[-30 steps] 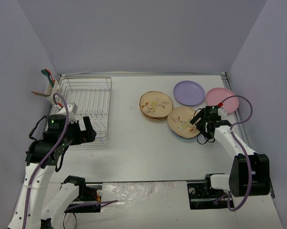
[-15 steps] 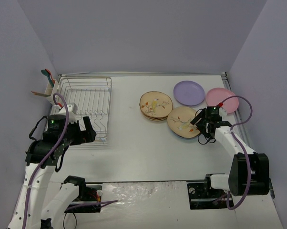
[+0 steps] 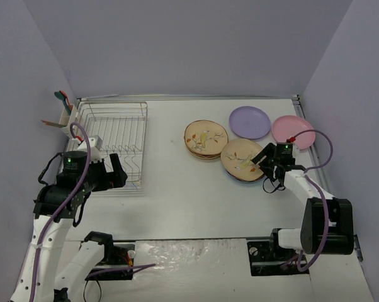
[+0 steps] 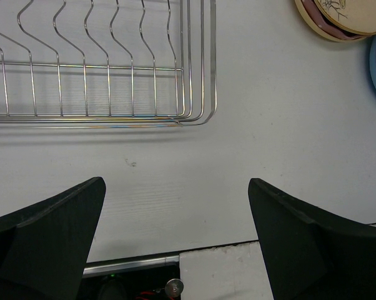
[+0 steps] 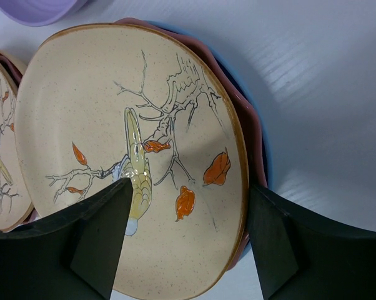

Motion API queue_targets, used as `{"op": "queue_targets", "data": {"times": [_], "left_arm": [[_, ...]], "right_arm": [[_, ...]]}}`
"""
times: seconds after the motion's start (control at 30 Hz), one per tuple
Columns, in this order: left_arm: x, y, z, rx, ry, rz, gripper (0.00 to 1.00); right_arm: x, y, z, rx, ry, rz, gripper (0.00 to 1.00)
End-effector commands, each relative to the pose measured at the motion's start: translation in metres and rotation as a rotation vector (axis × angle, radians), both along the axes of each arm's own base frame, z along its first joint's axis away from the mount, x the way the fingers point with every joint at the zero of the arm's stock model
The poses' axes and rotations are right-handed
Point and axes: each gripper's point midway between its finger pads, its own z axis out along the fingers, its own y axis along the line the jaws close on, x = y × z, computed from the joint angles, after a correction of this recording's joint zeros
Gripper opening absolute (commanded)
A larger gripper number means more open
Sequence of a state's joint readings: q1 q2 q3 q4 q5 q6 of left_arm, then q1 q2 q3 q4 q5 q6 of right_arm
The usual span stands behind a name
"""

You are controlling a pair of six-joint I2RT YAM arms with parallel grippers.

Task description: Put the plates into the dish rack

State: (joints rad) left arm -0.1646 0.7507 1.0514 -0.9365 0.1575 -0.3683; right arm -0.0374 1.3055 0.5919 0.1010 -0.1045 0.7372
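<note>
I see L gripper point(image 4: 175, 182), jaws spread wide, over white tabletop point(image 4: 250, 137); silver wire dish rack's point(image 4: 113, 81) corner top-left, stacked tan floral plates point(image 4: 356, 19) at top-right edge.

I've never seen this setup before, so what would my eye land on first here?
Round plates cluster on the right: one tan floral-print plate stack, a nearer tan floral stack, then a lilac plate and a light pink plate behind. The right hand hangs open over the nearer tan floral stack's edge. At left stands a silver wire dish rack, holding no plates yet.
</note>
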Motion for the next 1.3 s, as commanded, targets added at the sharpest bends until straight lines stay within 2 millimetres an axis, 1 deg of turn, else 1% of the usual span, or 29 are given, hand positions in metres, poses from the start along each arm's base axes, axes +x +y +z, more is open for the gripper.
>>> {"op": "queue_targets", "data": {"times": [0.0,0.27,0.37,0.53,0.63,0.7,0.8,0.87,0.93,0.97,1.1,1.27], "left_arm": [[0.010,-0.006,0.016,-0.023,-0.070,-0.016,0.97],[0.011,-0.007,0.016,-0.028,-0.072,-0.018,0.97],[0.011,-0.008,0.015,-0.034,-0.070,-0.018,0.97],[0.012,-0.009,0.015,-0.038,-0.074,-0.020,0.97],[0.013,-0.010,0.016,-0.045,-0.079,-0.021,0.97],[0.014,-0.011,0.016,-0.051,-0.082,-0.022,0.97],[0.016,-0.013,0.018,-0.067,-0.087,-0.021,0.97],[0.017,-0.015,0.019,-0.077,-0.083,-0.018,0.97],[0.019,-0.017,0.020,-0.088,-0.083,-0.019,0.97],[0.020,-0.018,0.021,-0.095,-0.086,-0.020,0.97],[0.025,-0.024,0.030,-0.133,-0.097,-0.027,0.97],[0.034,-0.032,0.046,-0.176,-0.124,-0.041,0.97]], "right_arm": [[-0.007,-0.001,-0.024,0.060,0.033,0.009,0.69],[-0.007,0.001,-0.036,0.095,0.033,0.038,0.69],[-0.009,0.001,-0.042,0.109,0.045,0.046,0.66],[-0.008,0.004,-0.043,0.133,0.023,0.057,0.49],[-0.007,0.005,-0.043,0.139,0.011,0.068,0.34],[-0.005,0.004,-0.041,0.139,0.002,0.070,0.28],[0.001,0.006,-0.029,0.149,-0.040,0.090,0.15],[0.005,0.009,-0.018,0.155,-0.070,0.110,0.11],[0.011,0.011,-0.001,0.159,-0.118,0.131,0.03],[0.012,0.013,0.005,0.165,-0.133,0.140,0.01],[0.018,0.016,0.045,0.171,-0.234,0.154,0.00],[0.019,0.021,0.089,0.212,-0.353,0.151,0.00]]}}
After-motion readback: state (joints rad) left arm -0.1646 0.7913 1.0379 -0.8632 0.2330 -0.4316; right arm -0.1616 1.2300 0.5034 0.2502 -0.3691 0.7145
